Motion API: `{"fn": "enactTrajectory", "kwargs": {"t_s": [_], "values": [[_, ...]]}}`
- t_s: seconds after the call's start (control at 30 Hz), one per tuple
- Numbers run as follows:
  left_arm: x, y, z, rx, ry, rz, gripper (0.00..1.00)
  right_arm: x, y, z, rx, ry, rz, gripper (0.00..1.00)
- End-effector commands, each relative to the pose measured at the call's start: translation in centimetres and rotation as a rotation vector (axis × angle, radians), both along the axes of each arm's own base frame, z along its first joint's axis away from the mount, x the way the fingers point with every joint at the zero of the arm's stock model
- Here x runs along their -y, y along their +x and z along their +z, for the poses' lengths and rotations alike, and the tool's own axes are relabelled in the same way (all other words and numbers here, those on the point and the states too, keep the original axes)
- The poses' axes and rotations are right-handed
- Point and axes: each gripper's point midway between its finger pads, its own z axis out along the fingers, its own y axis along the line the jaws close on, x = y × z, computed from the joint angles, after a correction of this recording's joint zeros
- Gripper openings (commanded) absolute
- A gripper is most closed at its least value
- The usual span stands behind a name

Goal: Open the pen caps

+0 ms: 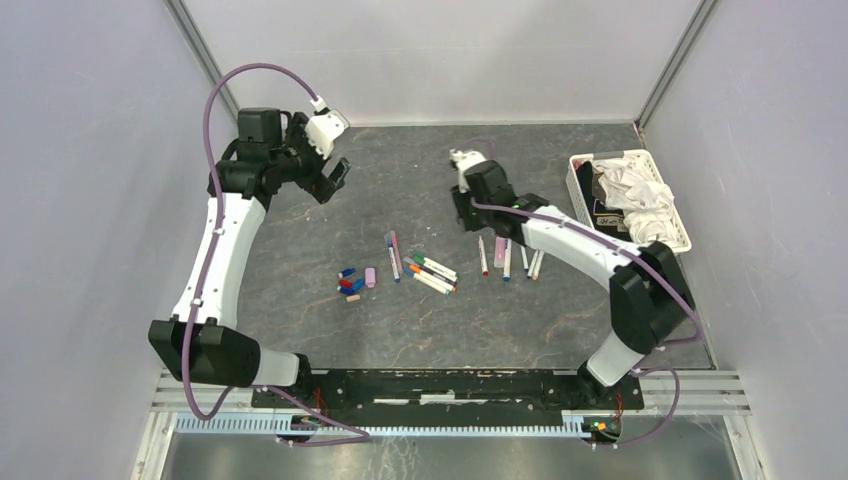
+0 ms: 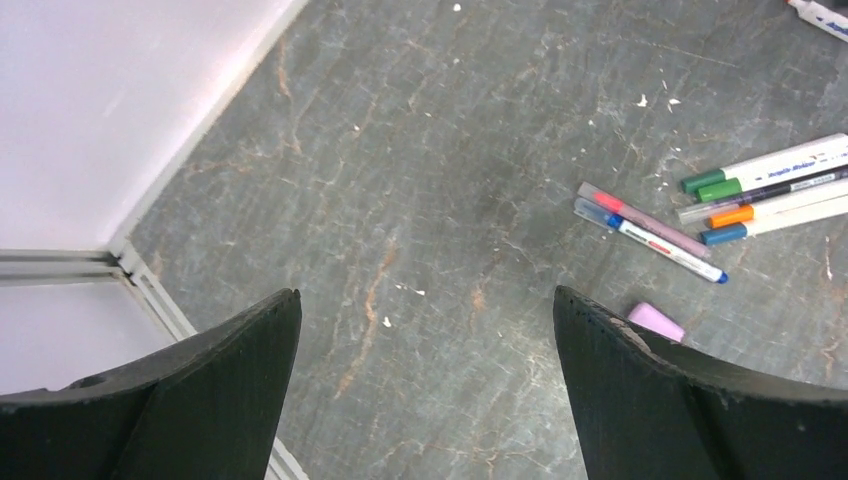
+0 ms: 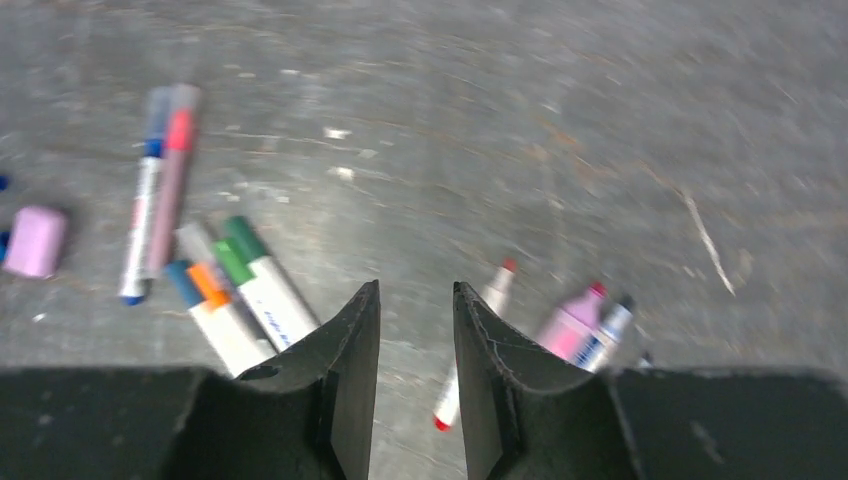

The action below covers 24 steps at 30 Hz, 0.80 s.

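The loose pen caps (image 1: 352,285) lie in a small cluster left of the table's middle: blue, red, orange and a pink one (image 1: 370,277). The pink cap also shows in the left wrist view (image 2: 655,322) and the right wrist view (image 3: 35,242). My left gripper (image 1: 325,180) is wide open and empty, held high over bare table at the far left, well away from the caps (image 2: 427,300). My right gripper (image 1: 463,213) hovers behind the pens with its jaws a narrow gap apart and nothing between them (image 3: 417,295).
White-barrelled pens lie in groups: a pair (image 1: 395,255), several in the middle (image 1: 432,272) and several to the right (image 1: 505,258). A white basket of cloth (image 1: 628,200) stands at the far right. Walls close in the left, back and right.
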Motion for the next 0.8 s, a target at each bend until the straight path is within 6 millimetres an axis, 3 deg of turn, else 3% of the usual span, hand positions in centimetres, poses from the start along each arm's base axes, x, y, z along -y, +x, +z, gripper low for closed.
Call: {"fn": "enactTrajectory", "kwargs": {"t_s": [0.0,0.1,0.23,0.53,0.77], "values": [[0.2,-1.0,-2.5,-0.107,-0.046,0.039,1.0,-5.9,-1.6,-1.6,-0.027,-0.04,0.253,0.37],[0.8,-2.0,-3.5,-0.167,-0.059,0.003,1.0,-8.8,-3.6,-3.2,-0.048,-0.064,0.373,0.36],[1.4,-3.6,-4.9,-0.217,-0.038,-0.089,1.0,-10.1,-4.8,-5.2,-0.084,-0.086,0.424,0.33],[2.0,-5.2,-5.7,-0.257,-0.03,-0.176,1.0,-9.2,-5.9,-9.3,-0.161,-0.144,0.429,0.27],[2.3,-6.1,-6.0,-0.279,-0.029,-0.224,1.0,-8.0,-5.8,-10.6,-0.163,-0.192,0.396,0.2]]}}
